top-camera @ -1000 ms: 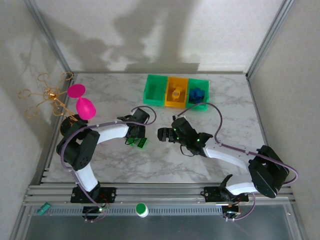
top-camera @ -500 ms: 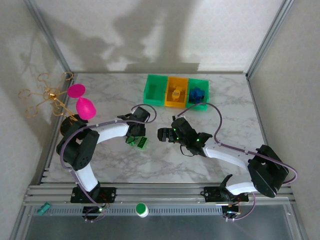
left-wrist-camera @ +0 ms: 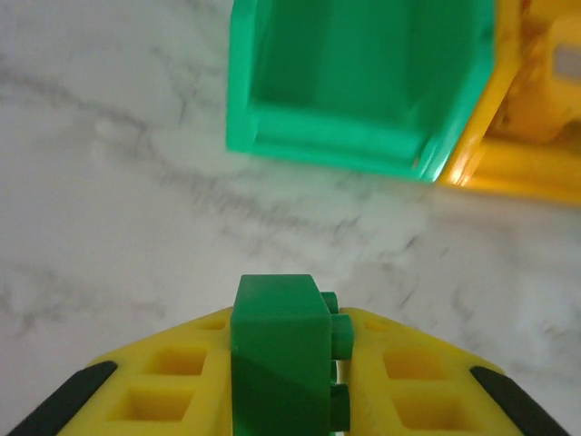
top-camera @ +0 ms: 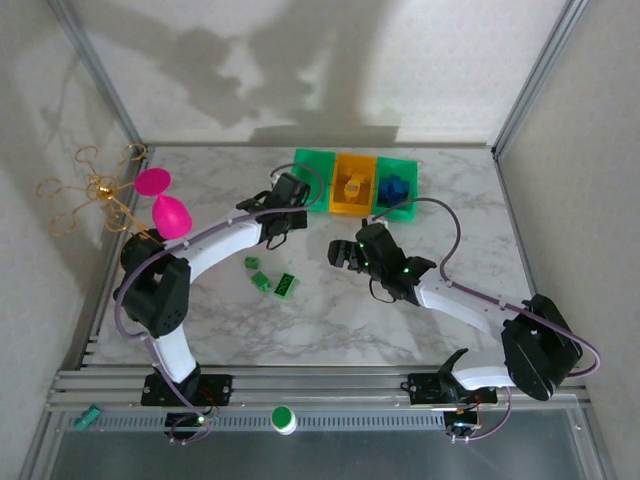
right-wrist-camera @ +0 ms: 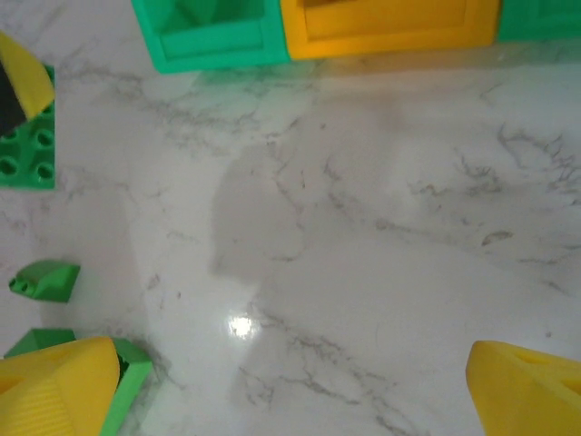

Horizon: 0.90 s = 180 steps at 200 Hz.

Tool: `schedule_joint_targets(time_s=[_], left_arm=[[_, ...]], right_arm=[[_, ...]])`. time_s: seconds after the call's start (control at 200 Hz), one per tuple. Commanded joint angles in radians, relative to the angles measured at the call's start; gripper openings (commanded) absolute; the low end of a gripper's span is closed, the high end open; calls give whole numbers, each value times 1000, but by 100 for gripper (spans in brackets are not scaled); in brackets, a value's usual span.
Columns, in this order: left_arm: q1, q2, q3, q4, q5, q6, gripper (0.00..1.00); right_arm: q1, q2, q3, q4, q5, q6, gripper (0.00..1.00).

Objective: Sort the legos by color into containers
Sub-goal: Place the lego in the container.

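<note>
My left gripper point(top-camera: 288, 205) is shut on a green lego point(left-wrist-camera: 281, 354), its studs turned to the right, a short way in front of the left green container point(left-wrist-camera: 363, 82) point(top-camera: 312, 180). The yellow-orange container point(top-camera: 352, 185) holds a yellow-orange lego, and the right green container point(top-camera: 397, 192) holds blue legos. Three green legos point(top-camera: 285, 286) point(top-camera: 262, 282) point(top-camera: 252, 263) lie on the marble table. My right gripper point(top-camera: 340, 252) point(right-wrist-camera: 290, 391) hangs open over bare marble. One green lego point(right-wrist-camera: 45, 280) lies to its left and another point(right-wrist-camera: 132, 381) pokes out under its left fingertip point(right-wrist-camera: 54, 391).
A pink goblet point(top-camera: 165, 205) and a gold wire stand point(top-camera: 95, 190) sit at the table's far left edge. The enclosure's side walls and metal frame posts close in the table. Open marble point(top-camera: 450, 250) lies to the right of the right arm.
My left gripper has lifted a green lego off the table and carried it away from me to the front of the left green container. The right gripper shifted slightly right and farther away.
</note>
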Motion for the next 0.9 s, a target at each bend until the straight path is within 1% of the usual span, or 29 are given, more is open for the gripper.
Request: schedule_joint_targets(time_s=[0.0, 0.08, 0.175, 0.2, 0.285, 0.506, 0.621, 0.896], left_arm=[[12, 84, 77, 30, -39, -19, 15], [16, 134, 121, 84, -39, -18, 15], [31, 205, 195, 110, -42, -20, 15], [37, 223, 210, 119, -42, -25, 15], [57, 281, 259, 150, -25, -35, 14], [72, 387, 378, 171, -32, -2, 14], [76, 450, 445, 154, -9, 5, 14], [79, 608, 620, 55, -13, 42, 15]], right_arm=[[-44, -18, 38, 27, -29, -25, 99], [-53, -6, 66, 25, -30, -43, 99], [-54, 1, 87, 22, -26, -55, 99], [-82, 2, 88, 26, -31, -55, 99], [-94, 2, 83, 33, -43, -53, 98], [-102, 2, 66, 26, -44, -51, 99], [-106, 5, 56, 26, -43, -47, 99], [-109, 4, 54, 6, -33, -49, 99]])
